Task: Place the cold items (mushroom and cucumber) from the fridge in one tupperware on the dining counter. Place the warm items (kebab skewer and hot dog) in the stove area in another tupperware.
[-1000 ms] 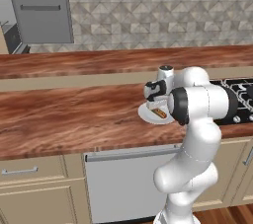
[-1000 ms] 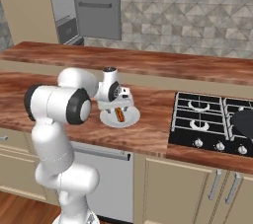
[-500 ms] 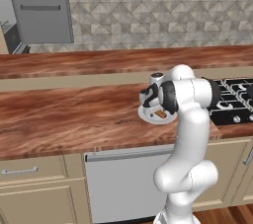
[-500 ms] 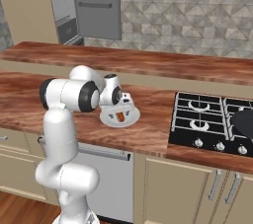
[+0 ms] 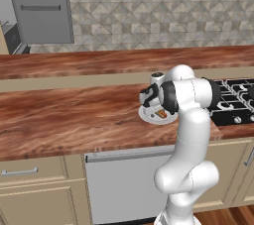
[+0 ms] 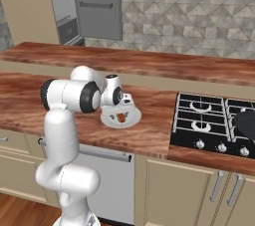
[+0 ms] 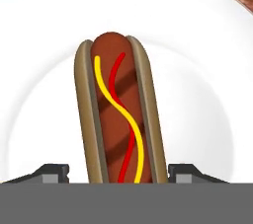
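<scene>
We see the gripper (image 7: 118, 173) lowered over the hot dog (image 7: 120, 112), its two dark fingertips (image 7: 52, 172) standing on either side of the bun with narrow gaps showing, so we cannot tell whether the jaws grip the bun or merely straddle it. The hot dog, a brown sausage with yellow and red lines of sauce in a tan bun, lies flat in the middle of a round white plate (image 7: 207, 60). From the left base view we find the gripper (image 5: 150, 101) pointing down at that plate (image 5: 149, 116), which rests on the reddish-brown wood counter (image 5: 64, 120) above beige cabinet doors. In the right base view the plate (image 6: 130, 118) sits just left of the black stove (image 6: 209, 120); the grey fridge (image 6: 94, 3) stands well behind, beyond a second wood counter (image 6: 149, 63).
</scene>
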You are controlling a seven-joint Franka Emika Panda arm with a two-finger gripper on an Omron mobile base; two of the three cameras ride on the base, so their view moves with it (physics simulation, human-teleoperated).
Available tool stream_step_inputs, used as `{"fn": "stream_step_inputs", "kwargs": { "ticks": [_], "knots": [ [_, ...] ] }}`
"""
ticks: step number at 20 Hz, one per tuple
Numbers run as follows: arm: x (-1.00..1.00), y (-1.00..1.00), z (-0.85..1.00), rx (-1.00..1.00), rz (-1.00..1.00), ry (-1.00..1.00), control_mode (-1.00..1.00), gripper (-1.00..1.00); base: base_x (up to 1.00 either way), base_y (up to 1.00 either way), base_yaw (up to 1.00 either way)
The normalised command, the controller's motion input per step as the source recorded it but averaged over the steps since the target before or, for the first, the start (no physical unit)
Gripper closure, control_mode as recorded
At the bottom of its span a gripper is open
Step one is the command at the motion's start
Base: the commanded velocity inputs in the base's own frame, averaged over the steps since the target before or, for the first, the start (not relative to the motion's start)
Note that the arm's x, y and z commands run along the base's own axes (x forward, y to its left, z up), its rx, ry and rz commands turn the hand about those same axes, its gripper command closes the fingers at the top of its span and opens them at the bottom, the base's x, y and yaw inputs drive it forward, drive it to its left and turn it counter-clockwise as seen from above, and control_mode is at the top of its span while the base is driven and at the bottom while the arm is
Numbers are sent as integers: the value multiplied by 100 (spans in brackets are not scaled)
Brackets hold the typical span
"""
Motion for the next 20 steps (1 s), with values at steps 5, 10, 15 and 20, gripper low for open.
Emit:
{"fn": "stream_step_inputs", "kwargs": {
  "ticks": [5,10,15,20],
  "knots": [
    [0,0,-6,0,0,0,-100,100,0,0,0],
    [-16,9,25,0,-8,-2,-100,100,0,0,0],
    [-92,9,98,4,-19,-17,-100,100,0,0,0],
    [-100,31,100,13,-28,-25,-100,100,0,0,0]
  ]
}}
